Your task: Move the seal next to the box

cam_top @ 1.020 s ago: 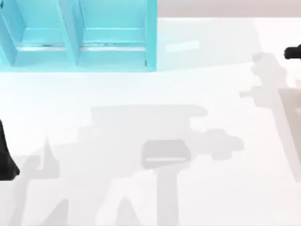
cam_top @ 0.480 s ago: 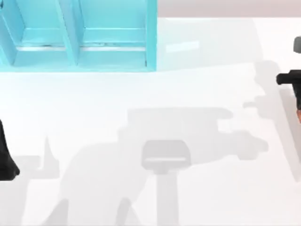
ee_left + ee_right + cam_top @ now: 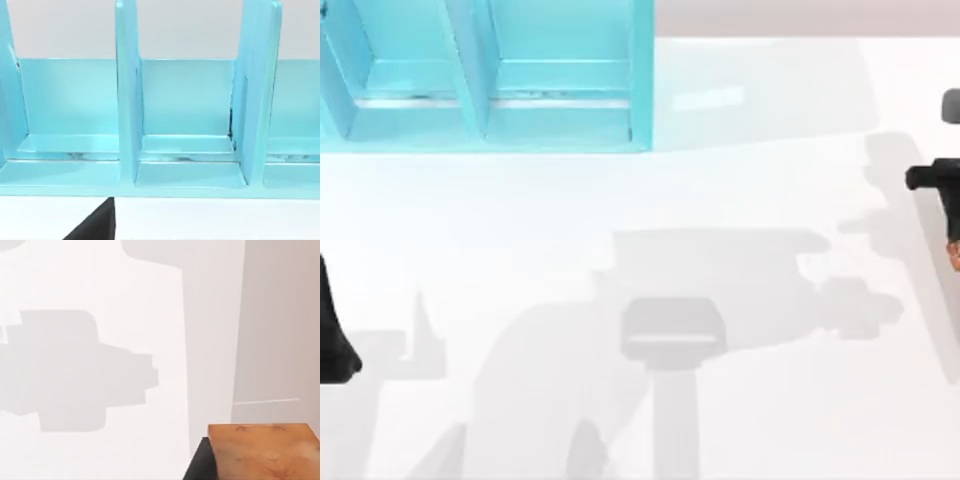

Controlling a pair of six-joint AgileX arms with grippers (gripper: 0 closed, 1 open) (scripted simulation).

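Observation:
The seal (image 3: 265,450) is a reddish-brown block with orange speckles. It sits close under the right wrist camera, high above the white table, with a black finger (image 3: 199,466) against its side. In the top view the seal (image 3: 954,256) peeks in at the right edge, just below my right gripper (image 3: 950,232), which is shut on it. The box (image 3: 485,75) is large, cyan and split into open compartments, standing at the table's far left. It faces the left wrist camera as the same cyan box (image 3: 185,125). My left gripper (image 3: 332,335) is parked at the left edge.
Broad grey arm shadows (image 3: 720,290) lie across the middle of the white table. A pale strip runs along the table's right side (image 3: 280,340). Open table surface stretches between the box and the right arm.
My right arm has come down along the right edge toward the near side, bringing the seal into view. Its shadow has slid to the right. The left arm has not moved.

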